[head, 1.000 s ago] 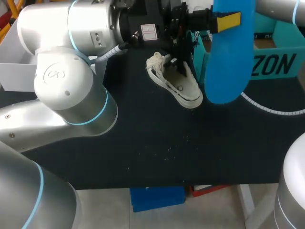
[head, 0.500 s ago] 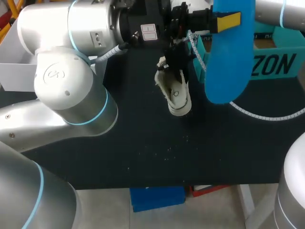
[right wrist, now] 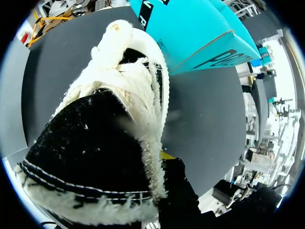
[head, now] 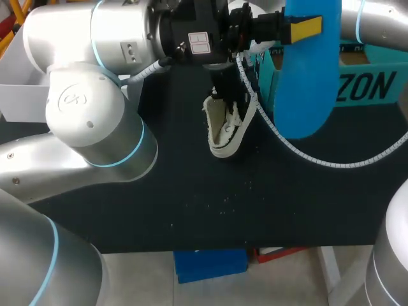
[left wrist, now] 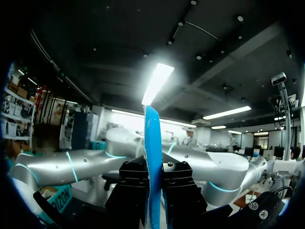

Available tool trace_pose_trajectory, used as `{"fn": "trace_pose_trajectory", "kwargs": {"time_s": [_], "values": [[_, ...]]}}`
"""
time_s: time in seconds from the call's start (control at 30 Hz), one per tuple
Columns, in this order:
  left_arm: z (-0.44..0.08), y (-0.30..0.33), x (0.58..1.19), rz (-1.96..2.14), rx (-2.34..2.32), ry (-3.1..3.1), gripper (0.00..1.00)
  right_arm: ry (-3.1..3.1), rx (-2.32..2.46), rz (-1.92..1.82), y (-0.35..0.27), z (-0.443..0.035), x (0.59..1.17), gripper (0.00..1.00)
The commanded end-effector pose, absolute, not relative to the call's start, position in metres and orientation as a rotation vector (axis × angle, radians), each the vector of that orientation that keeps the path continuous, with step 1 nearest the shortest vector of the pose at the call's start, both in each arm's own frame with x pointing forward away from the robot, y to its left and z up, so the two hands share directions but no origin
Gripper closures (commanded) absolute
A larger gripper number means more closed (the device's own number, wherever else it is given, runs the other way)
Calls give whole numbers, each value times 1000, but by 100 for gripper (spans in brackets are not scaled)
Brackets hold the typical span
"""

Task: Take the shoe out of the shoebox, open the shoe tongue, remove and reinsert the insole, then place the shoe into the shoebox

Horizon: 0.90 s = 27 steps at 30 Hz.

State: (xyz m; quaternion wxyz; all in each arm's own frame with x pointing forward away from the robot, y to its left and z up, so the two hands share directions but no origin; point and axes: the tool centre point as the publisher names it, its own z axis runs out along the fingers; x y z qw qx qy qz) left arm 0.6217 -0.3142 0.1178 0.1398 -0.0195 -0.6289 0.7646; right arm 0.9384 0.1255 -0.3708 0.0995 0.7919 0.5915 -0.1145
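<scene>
A black-and-white shoe [head: 224, 131] with a fleecy lining hangs toe-down just above the black table. My right gripper [head: 228, 101] is shut on its tongue from above. In the right wrist view the shoe [right wrist: 95, 143] fills the space ahead, with one yellow fingertip [right wrist: 167, 155] against its edge. The blue insole [head: 306, 83] is held upright in the air, with my left gripper [head: 305, 27] shut on its upper part. In the left wrist view the insole [left wrist: 153, 157] stands edge-on between the black fingers [left wrist: 133, 195]. The teal shoebox [head: 376, 86] sits at the back right, also seen beyond the shoe [right wrist: 190, 28].
A white spiral cable [head: 306, 156] droops from the right arm across the table [head: 255, 210] to the right of the shoe. A white bin [head: 19, 83] stands at the back left, behind my bulky left arm [head: 95, 121].
The right gripper has lowered the shoe, and its toe has swung from pointing right-forward to pointing down. The cable sagged lower. The left gripper and insole stayed put.
</scene>
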Motion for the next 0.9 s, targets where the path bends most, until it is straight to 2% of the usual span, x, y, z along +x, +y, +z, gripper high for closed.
{"fn": "trace_pose_trajectory", "kwargs": {"time_s": [0.03,0.4,0.9], "values": [[117,-317,621,2215,-51,-1816,100,1791,2306,-322,130,-374,937,100],[117,-317,621,2215,-51,-1816,100,1927,2237,-249,139,-369,935,100],[117,-317,621,2215,-51,-1816,100,2035,2213,-234,144,-390,925,100]]}}
